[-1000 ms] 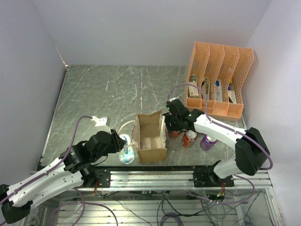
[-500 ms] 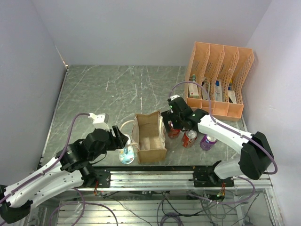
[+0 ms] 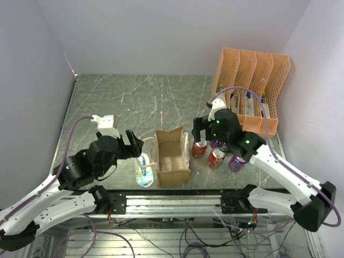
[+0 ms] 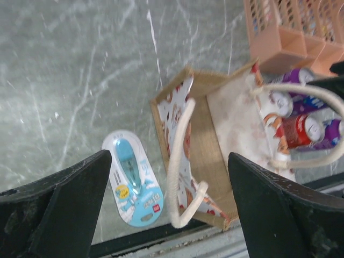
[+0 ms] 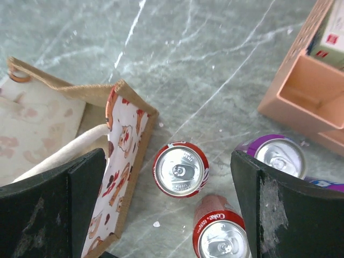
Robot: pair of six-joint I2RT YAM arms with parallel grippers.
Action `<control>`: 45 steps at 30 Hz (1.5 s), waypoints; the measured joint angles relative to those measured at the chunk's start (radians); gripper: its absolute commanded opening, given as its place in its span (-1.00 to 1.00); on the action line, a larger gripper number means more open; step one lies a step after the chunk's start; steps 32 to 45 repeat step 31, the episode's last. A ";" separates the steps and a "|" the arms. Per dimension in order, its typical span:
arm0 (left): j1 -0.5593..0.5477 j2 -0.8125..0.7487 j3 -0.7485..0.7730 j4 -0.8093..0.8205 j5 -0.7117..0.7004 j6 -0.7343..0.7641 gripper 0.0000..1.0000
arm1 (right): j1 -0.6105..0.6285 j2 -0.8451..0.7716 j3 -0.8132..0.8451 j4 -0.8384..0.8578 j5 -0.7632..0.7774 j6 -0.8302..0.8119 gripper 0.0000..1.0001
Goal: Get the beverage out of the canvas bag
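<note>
Looking down on a grey marbled table [image 3: 134,102], arm bases at the near edge. Shows, at far left, the left gripper [image 3: 135,143] [image 4: 169,157] raised over the table, jaws spread wide and clasping nothing. Places beneath it a blue blister pack [image 3: 143,172] [image 4: 133,184], flat on the table, just left of the canvas bag [image 3: 172,159] [image 4: 236,123] [image 5: 126,145]. Sets the bag upright near the table's front edge, mouth open, cream loop handles [image 4: 172,193] drooping at either long side, patterned lining visible inside the rim, brown floor in plain view. Finds the beverages outside the bag, standing on the table to its right: a red can [image 3: 199,148] [image 5: 180,169] upright just beside the bag's right wall, a second red can [image 3: 216,157] [image 5: 220,236] near it toward the front, a purple can [image 3: 237,161] [image 5: 278,156] further right. Hangs the right gripper [image 3: 205,132] [image 5: 167,156] above the first red can, jaws wide apart, framing that can in the wrist view, holding nothing. Closes, at far right rear, with an orange perforated file organizer [image 3: 250,91] [image 5: 301,91], small cartons and bottles upright in its slots.
</note>
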 measured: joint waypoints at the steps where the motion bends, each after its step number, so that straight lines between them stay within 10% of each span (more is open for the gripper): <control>1: 0.000 0.016 0.040 -0.005 -0.016 0.023 0.99 | 0.000 -0.028 0.001 0.002 0.010 0.000 1.00; 17: 0.000 0.132 0.589 -0.008 -0.144 0.379 0.99 | 0.000 -0.415 0.323 -0.045 0.251 -0.048 1.00; 45: 0.000 0.142 0.630 -0.002 -0.162 0.441 0.99 | 0.000 -0.435 0.438 -0.115 0.323 -0.109 1.00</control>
